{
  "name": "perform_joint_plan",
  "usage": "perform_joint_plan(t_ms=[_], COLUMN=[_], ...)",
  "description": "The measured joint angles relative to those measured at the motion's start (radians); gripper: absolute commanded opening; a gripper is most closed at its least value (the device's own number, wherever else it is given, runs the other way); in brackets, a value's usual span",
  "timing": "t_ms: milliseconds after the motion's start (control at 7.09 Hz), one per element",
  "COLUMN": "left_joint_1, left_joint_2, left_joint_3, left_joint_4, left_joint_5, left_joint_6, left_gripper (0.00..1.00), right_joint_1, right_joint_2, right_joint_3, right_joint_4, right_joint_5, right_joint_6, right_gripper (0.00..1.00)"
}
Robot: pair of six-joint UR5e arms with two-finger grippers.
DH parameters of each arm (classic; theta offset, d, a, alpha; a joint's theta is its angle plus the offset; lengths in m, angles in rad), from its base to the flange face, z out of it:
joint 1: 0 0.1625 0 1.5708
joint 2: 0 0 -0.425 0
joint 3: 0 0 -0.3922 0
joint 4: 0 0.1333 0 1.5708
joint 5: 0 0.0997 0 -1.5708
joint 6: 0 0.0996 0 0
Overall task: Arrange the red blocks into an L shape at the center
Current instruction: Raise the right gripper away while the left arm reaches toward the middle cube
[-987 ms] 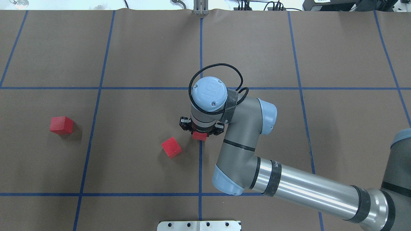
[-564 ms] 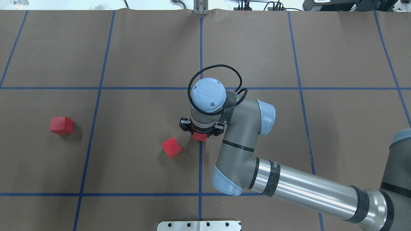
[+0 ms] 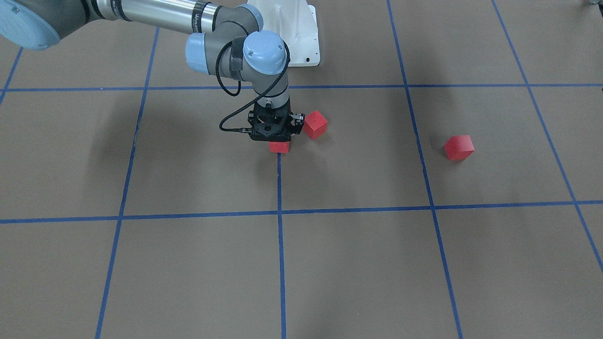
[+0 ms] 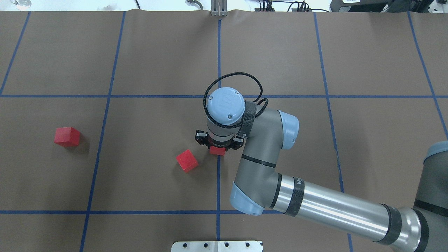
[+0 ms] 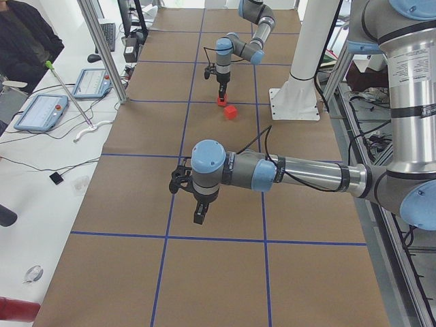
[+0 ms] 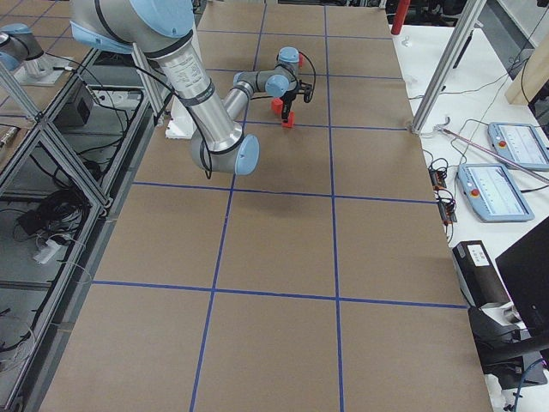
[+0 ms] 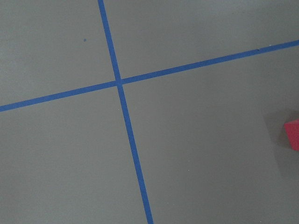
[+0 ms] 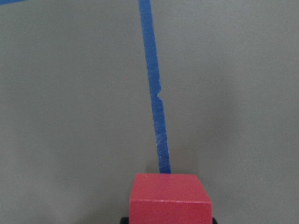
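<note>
My right gripper (image 4: 217, 146) is shut on a red block (image 4: 217, 151), held at or just above the brown surface on the middle blue tape line (image 4: 218, 182). The right wrist view shows this block (image 8: 170, 200) between the fingers, with the line running ahead of it. A second red block (image 4: 187, 161) lies tilted just left of it, apart from it. A third red block (image 4: 67, 136) sits far to the left and shows at the edge of the left wrist view (image 7: 293, 135). My left gripper (image 5: 199, 216) hangs above the surface, and I cannot tell whether it is open.
A white mounting plate (image 4: 217, 246) sits at the near table edge. A metal post (image 4: 218, 8) stands at the far edge. The right arm's forearm (image 4: 332, 210) crosses the near right squares. Tablets and cables lie on the side desk (image 5: 41, 112).
The right arm's wrist and elbow have edged slightly left and toward the near side. The held block stays on the middle line. The other two blocks have not moved.
</note>
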Motion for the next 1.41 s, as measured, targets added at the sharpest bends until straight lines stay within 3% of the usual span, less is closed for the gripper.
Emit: perform_joint_plan(t_ms=[705,1128,1410], left_joint_1=[0.001,0.076,0.224], left_joint_2=[-0.01,-0.088,-0.171], left_joint_3=[-0.01,-0.019,-0.075], left_joint_4=[-0.002,-0.004,-0.002], left_joint_5=[-0.013,-0.071,-0.069], left_joint_6=[-0.049,-0.309,-0.59], left_gripper=[1.0,1.0,1.0], right_joint_1=[0.011,0.171,0.337], right_joint_2=[-0.011,-0.154,-0.305], right_joint_3=[0.045,0.288,0.398], right_joint_4=[-0.016,-0.087,-0.09], right_joint_5=[0.002,0.144,0.277], right_joint_6=[-0.001,-0.022,-0.149], right_gripper=[1.0,0.99,1.0])
